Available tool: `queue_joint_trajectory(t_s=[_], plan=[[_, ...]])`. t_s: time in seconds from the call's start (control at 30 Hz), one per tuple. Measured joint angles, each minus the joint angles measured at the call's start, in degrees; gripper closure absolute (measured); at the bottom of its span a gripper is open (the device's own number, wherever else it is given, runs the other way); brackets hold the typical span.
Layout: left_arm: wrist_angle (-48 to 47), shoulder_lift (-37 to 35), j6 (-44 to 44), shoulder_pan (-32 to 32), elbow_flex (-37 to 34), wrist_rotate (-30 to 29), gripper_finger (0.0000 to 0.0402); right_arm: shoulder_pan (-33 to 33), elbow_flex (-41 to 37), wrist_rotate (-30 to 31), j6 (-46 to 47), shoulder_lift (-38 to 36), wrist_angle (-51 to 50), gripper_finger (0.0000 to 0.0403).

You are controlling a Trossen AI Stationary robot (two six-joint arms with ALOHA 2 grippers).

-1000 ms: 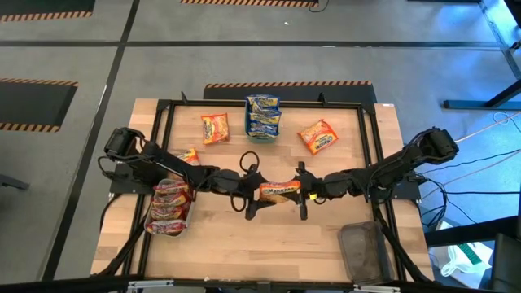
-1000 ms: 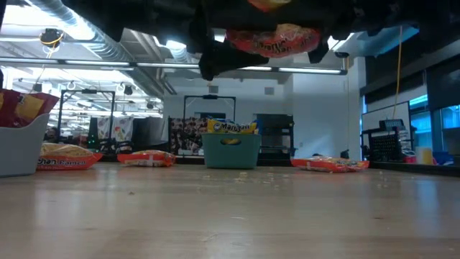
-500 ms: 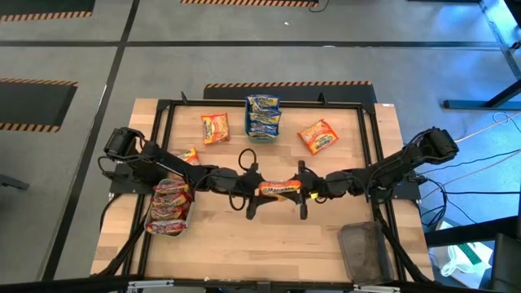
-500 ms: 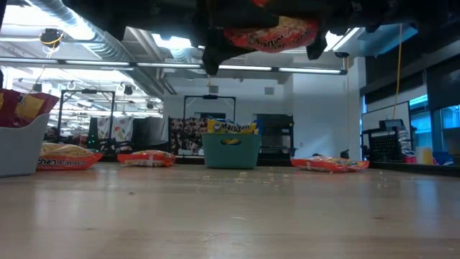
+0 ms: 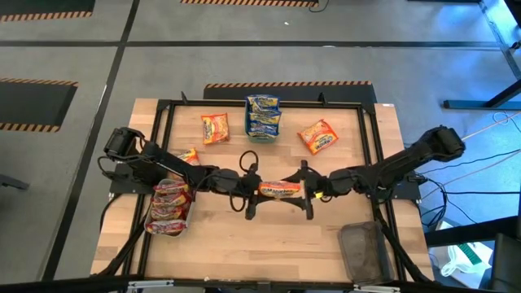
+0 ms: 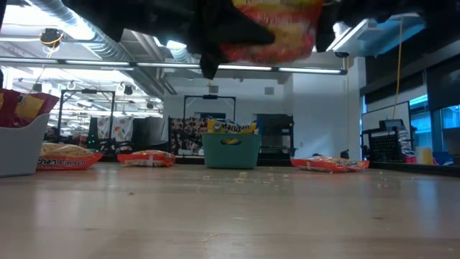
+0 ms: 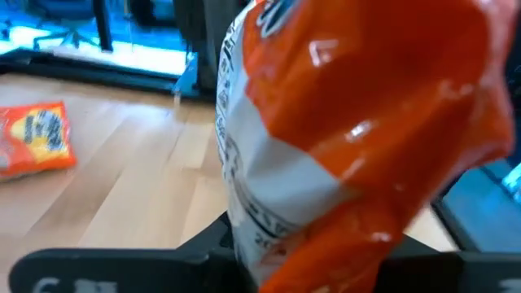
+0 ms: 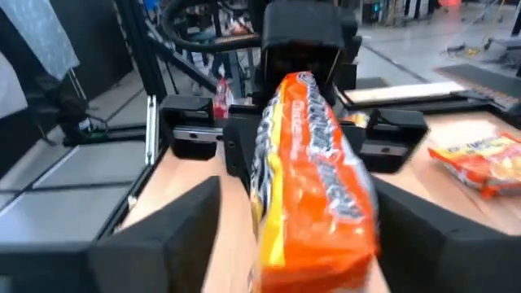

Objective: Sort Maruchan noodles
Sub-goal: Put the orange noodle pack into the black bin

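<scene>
Orange packet (image 7: 358, 138) fills left wrist view, motion-blurred, top cut by frame edge; print unreadable. Same packet in low view cropped at top edge, smeared. Left gripper (image 5: 249, 194) fingertips hidden behind packet. Contents of teal tub (image 6: 231, 150) mostly hidden by wall. Grey tray (image 5: 364, 251) interior too dark to read.

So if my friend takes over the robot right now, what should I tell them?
Left gripper: shut on the orange noodle packet, held in the air over the middle of the table.
Right gripper: open, fingers on either side of the packet's other end.
Sorted: blue-and-yellow packets in the teal bin at the back; red-pink packets stacked in the tray at the left.
Left to sort: three orange packets lying loose, one back left, one back right, one by the left arm.
The dark tray at front right holds no packets.
</scene>
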Motion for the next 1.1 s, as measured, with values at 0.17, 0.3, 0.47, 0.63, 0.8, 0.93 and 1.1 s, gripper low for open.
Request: queue_joint_trajectory(t_s=[0.17,0.3,0.47,0.63,0.8,0.93,1.1], plan=[[-2.2,0.0,0.4,0.0,0.0,-0.5,0.0307,0.0,2.0,-2.3,3.8,-9.1,-15.1,0.0070],[-3.4,0.2,1.8,-0.1,0.0,-0.2,0.0307,0.0,8.7,-0.8,4.4,-10.8,-26.8,0.0055],[-3.4,0.2,3.0,-0.3,0.0,-0.1,0.0307,-0.8,20.7,-0.3,2.5,-4.6,-42.0,0.0067],[-3.8,0.2,3.0,-0.4,0.0,-0.3,0.0307,-2.4,33.7,-4.8,3.9,4.8,-57.1,0.0081],[-4.3,0.2,3.0,-0.6,0.0,-0.6,0.0307,-2.4,43.2,-6.0,4.1,13.7,-68.4,0.0090],[-4.4,0.2,3.0,-0.8,0.0,-1.0,0.0307,-3.1,47.8,-7.4,5.6,19.2,-73.5,0.0097],[-4.7,0.2,3.2,-1.0,0.0,-1.4,0.0307,-4.2,48.7,-8.5,5.9,23.0,-73.9,0.0113]])
